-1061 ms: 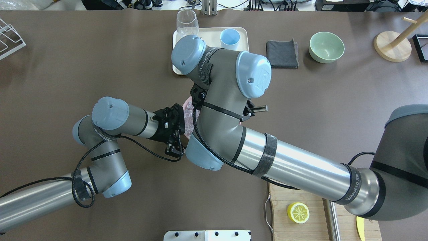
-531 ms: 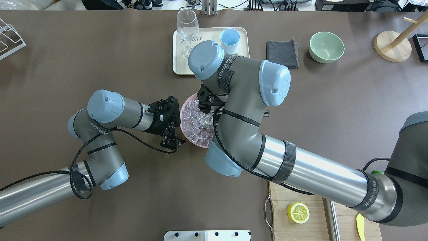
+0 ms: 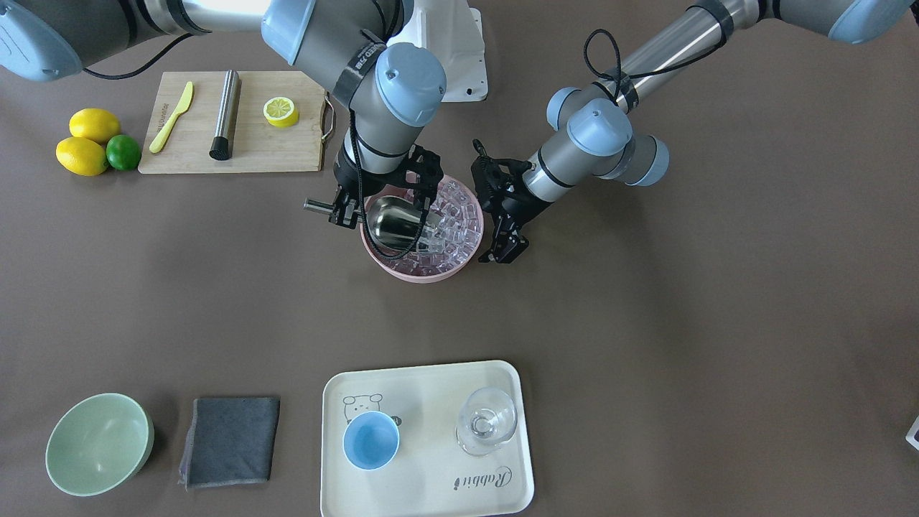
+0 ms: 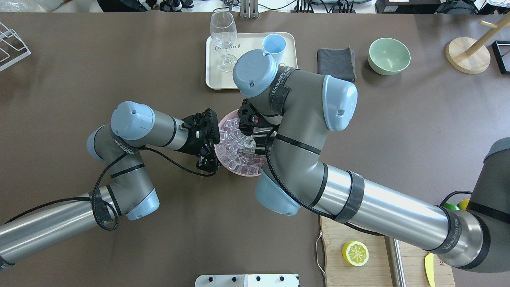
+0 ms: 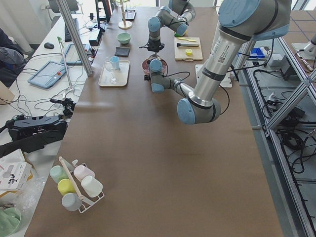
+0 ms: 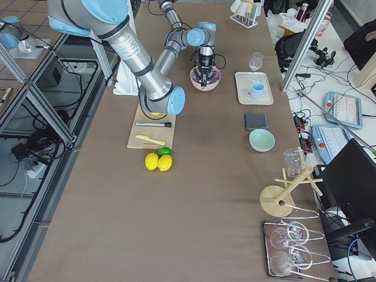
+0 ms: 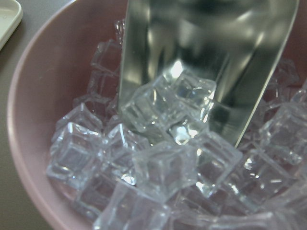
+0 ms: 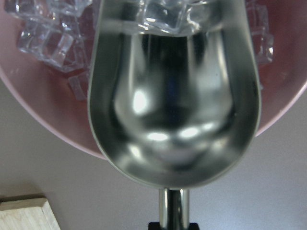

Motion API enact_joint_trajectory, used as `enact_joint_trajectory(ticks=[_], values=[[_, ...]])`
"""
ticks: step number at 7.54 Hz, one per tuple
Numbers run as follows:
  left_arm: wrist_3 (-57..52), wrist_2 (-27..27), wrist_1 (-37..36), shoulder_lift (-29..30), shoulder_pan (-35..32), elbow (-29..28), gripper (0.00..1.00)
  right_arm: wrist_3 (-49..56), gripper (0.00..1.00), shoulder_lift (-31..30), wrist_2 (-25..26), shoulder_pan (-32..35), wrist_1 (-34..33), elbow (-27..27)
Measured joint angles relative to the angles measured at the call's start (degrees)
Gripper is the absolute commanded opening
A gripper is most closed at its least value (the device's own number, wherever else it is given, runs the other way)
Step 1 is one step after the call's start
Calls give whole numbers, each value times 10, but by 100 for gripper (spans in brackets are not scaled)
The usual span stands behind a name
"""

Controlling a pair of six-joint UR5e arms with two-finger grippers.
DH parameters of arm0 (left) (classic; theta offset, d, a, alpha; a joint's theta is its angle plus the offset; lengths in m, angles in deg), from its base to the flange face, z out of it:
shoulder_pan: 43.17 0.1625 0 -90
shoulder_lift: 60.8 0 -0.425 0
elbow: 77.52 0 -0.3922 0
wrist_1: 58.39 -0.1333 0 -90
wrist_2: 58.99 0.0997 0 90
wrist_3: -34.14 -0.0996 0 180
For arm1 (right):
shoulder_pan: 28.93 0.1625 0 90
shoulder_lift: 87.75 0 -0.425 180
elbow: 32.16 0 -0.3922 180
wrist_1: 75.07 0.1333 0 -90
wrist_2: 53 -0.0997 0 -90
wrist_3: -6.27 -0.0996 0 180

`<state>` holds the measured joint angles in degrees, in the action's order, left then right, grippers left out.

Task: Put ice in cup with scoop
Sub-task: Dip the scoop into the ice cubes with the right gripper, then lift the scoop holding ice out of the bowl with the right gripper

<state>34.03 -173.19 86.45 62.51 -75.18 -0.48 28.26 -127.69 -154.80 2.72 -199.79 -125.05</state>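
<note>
**A:** Which step is being carried out?

**B:** Scooping, as far as can be judged. The scoop (image 3: 393,221) is being gripped by its handle in the clenched right pincer (image 3: 343,208). Its mouth is being pressed into the ice (image 3: 456,224) heaped in the pink bowl (image 3: 423,276). In the wrist views a few cubes are being caught at its lip, while the trough behind them is lying bare.

**A:** How is the left pincer being used?

**B:** The left pincer (image 3: 506,251) is being held just beside the bowl's rim, on the side away from the scoop's handle. Nothing is being seen between its fingers. They are parted.

**A:** Where is the cup being kept?

**B:** The light-blue cup (image 3: 370,440) is standing upright and seemingly empty on the cream tray (image 3: 431,488), beside a wine glass (image 3: 487,429). It is well apart from the bowl, across the bench (image 3: 646,323) from the robot.

**A:** What is being called for next?

**B:** Probably a deeper push under the cubes, then a backward tilt so that the load is cradled. After that, a level lift clear of the rim and a carry across to the cup are being called for. The cup's mouth looks hardly wider than the scoop, so cubes may be spilled onto the tray unless the pour is being made slowly.
</note>
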Motion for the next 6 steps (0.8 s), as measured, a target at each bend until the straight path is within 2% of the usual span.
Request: enact_joint_trajectory(ticks=[6], values=[[0, -1, 0, 14, 1, -15, 98, -31, 0, -50, -42, 25, 3, -84]])
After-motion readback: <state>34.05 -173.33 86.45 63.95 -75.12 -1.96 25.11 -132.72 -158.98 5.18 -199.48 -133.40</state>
